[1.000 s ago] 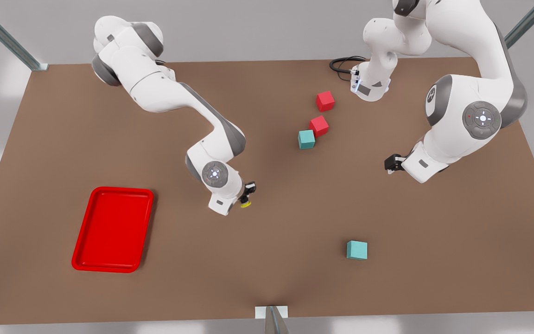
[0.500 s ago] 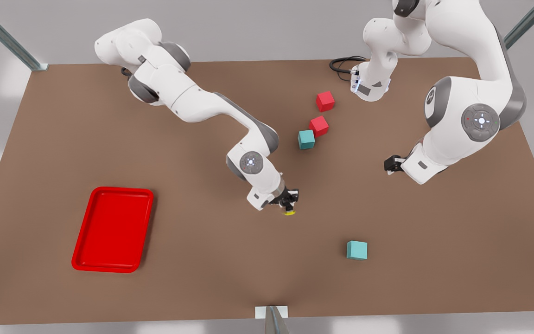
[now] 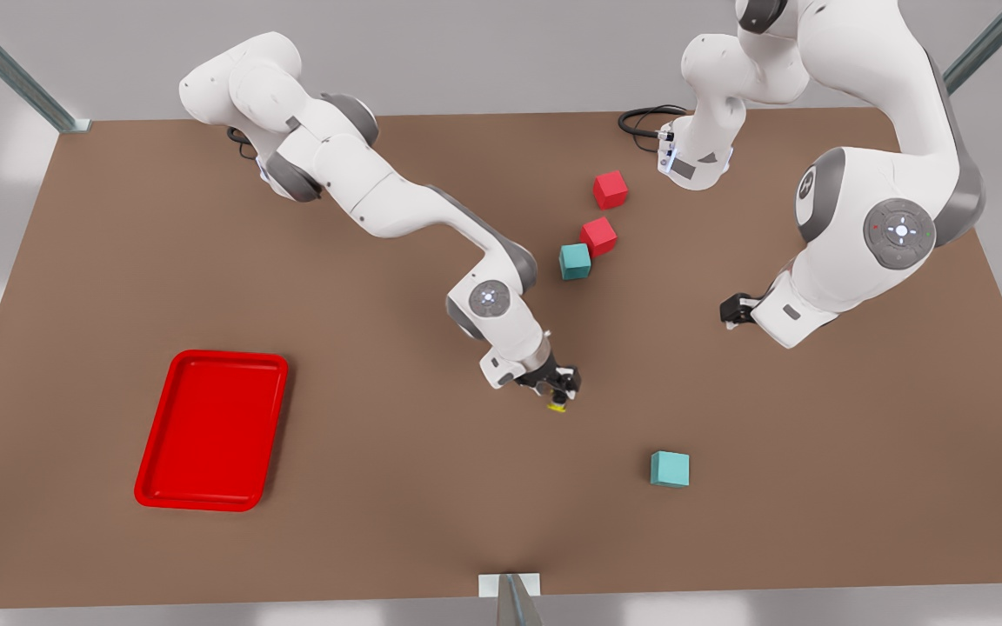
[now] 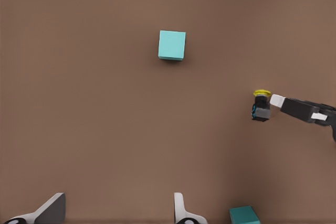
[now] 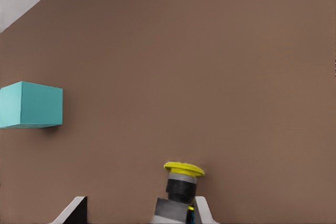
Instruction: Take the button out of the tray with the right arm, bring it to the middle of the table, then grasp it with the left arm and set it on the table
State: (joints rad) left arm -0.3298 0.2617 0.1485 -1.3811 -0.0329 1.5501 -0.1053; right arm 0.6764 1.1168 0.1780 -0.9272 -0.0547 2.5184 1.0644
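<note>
The button (image 3: 558, 402), dark grey with a yellow cap, is near the table's middle, with my right gripper (image 3: 560, 389) open around it. The right wrist view shows the button (image 5: 181, 181) close up against one of the fingers (image 5: 203, 214). From the left wrist view, the released button (image 4: 261, 106) sits off to the side. My left gripper (image 3: 731, 309) waits open over the table at the front view's right, its fingers (image 4: 181, 211) wide apart. The red tray (image 3: 212, 426) lies bare at the front view's left.
One teal cube (image 3: 669, 468) rests near the front edge, right of the button; it is also in the wrist views (image 4: 172, 44) (image 5: 31, 104). Another teal cube (image 3: 574, 261) and two red cubes (image 3: 597, 236) (image 3: 610, 189) cluster farther back. A black cable (image 3: 640, 122) lies at the far edge.
My right gripper has carried the button toward the front view's right and slightly nearer the front edge, away from the tray. The left arm has barely moved.
</note>
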